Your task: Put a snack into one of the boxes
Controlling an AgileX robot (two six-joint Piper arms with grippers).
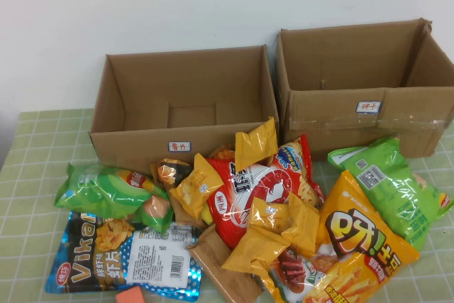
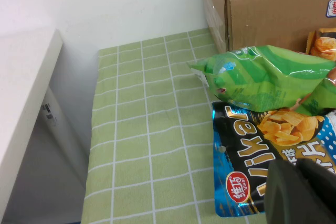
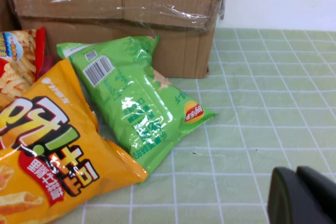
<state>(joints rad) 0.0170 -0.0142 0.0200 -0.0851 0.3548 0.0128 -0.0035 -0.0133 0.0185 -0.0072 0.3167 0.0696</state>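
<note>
Two open, empty cardboard boxes stand at the back: the left box (image 1: 135,143) and the right box (image 1: 333,115). A pile of snack bags lies in front of them: a green bag (image 1: 103,191), a blue Vikel chip bag (image 1: 120,257), a red bag (image 1: 262,189), small yellow packs (image 1: 255,143), a big orange bag (image 1: 358,246) and a green chip bag (image 1: 390,182). Neither gripper shows in the high view. My left gripper (image 2: 302,192) is shut and empty, over the blue bag (image 2: 257,150). My right gripper (image 3: 302,195) is shut and empty over bare cloth, beside the green chip bag (image 3: 136,103).
The table has a green checked cloth (image 1: 35,168). A white wall stands behind the boxes. In the left wrist view the table's edge (image 2: 92,145) drops off beside a white counter (image 2: 21,87). A flat brown pack (image 1: 223,267) and an orange block (image 1: 130,294) lie at the front.
</note>
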